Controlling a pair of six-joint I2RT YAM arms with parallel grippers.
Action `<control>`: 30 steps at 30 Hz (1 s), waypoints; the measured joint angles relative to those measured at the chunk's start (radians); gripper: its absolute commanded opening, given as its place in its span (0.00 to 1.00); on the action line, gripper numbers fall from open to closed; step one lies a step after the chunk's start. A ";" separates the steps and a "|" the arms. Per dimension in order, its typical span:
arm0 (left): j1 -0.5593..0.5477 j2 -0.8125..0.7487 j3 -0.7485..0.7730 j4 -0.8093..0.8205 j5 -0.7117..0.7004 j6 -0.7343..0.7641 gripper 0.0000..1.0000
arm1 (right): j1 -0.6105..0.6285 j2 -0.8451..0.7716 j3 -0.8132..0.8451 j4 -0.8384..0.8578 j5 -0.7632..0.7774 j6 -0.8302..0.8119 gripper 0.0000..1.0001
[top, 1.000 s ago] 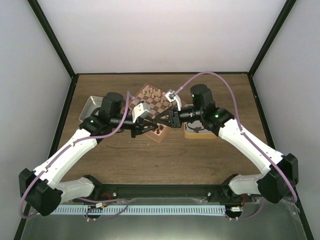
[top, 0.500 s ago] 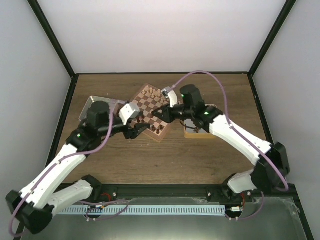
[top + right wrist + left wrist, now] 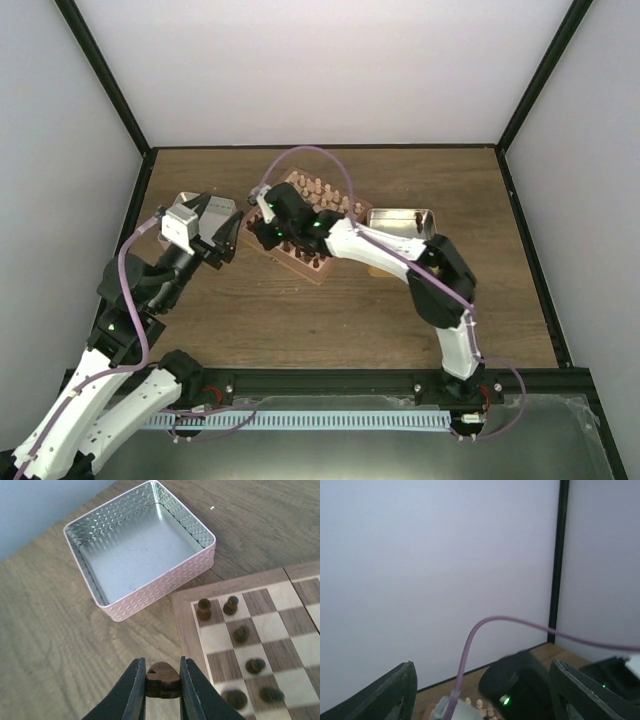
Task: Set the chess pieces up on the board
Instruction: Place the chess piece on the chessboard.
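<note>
The board [image 3: 189, 630] fills the lower right of the right wrist view, with several dark chess pieces [image 3: 241, 633] standing in two rows along its near-left squares. My right gripper [image 3: 162, 682] is shut on one dark chess piece [image 3: 163, 680], held over the bare table just off the board's left border. In the top view the right gripper [image 3: 258, 234] reaches across the board [image 3: 290, 263] to its left side. My left gripper [image 3: 218, 238] is raised left of the board, open and holding nothing. Its wrist view faces the wall, with its fingers [image 3: 395, 695] wide apart.
A shallow metal tin [image 3: 140, 555] lies left of the board, close ahead of the right gripper. A second tin [image 3: 402, 222] sits right of the board. Pale pieces [image 3: 320, 188] stand along the board's far edge. The right arm's cable [image 3: 470, 645] crosses the left wrist view.
The left gripper opened and drew back left and upward from the board. The right arm swung from over the middle of the board to its left edge, still gripping the dark piece.
</note>
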 measured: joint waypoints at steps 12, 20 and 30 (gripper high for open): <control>0.000 0.013 -0.008 0.031 -0.063 -0.018 0.75 | 0.013 0.285 0.249 -0.081 0.107 -0.114 0.14; 0.000 0.018 -0.008 0.031 -0.074 -0.017 0.75 | 0.013 0.366 0.338 -0.127 0.142 -0.149 0.16; 0.000 0.025 -0.008 0.031 -0.075 -0.016 0.77 | 0.013 0.419 0.419 -0.178 0.179 -0.174 0.17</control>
